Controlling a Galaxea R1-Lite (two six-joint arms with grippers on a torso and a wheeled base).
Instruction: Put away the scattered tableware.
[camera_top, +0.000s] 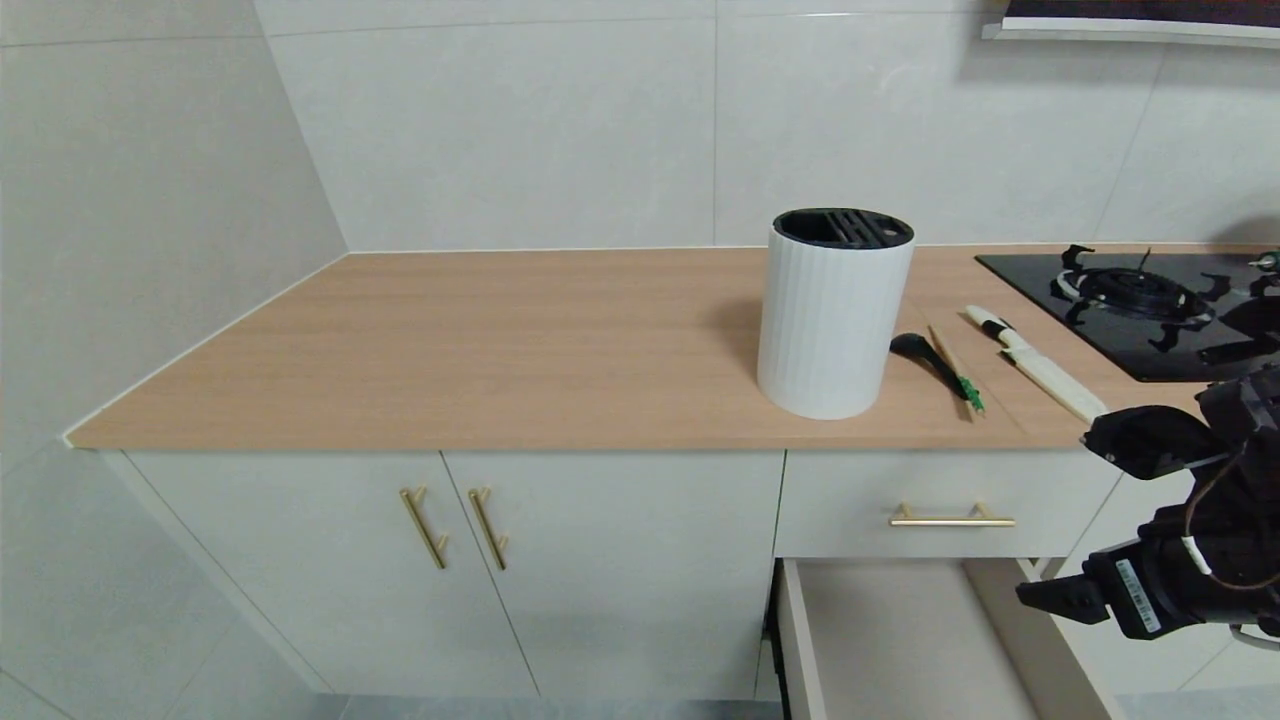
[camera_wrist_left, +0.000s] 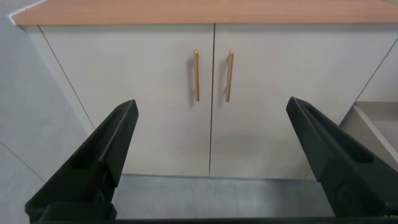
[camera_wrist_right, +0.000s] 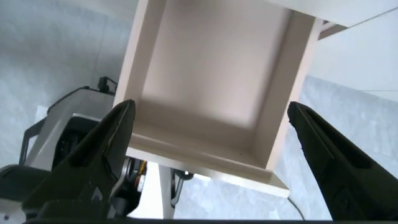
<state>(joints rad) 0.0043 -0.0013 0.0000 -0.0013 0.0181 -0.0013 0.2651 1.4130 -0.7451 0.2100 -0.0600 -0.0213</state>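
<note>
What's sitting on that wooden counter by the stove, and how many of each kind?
Black spoon: 1
Chopsticks, lying together as one set: 1
White knife: 1
White holder with a black slotted top: 1
Total: 4

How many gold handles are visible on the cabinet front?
3. The left door handle and right door handle stand upright, side by side; the drawer handle lies level on the shut drawer, above the open drawer. The open drawer's own handle may be hidden.
</note>
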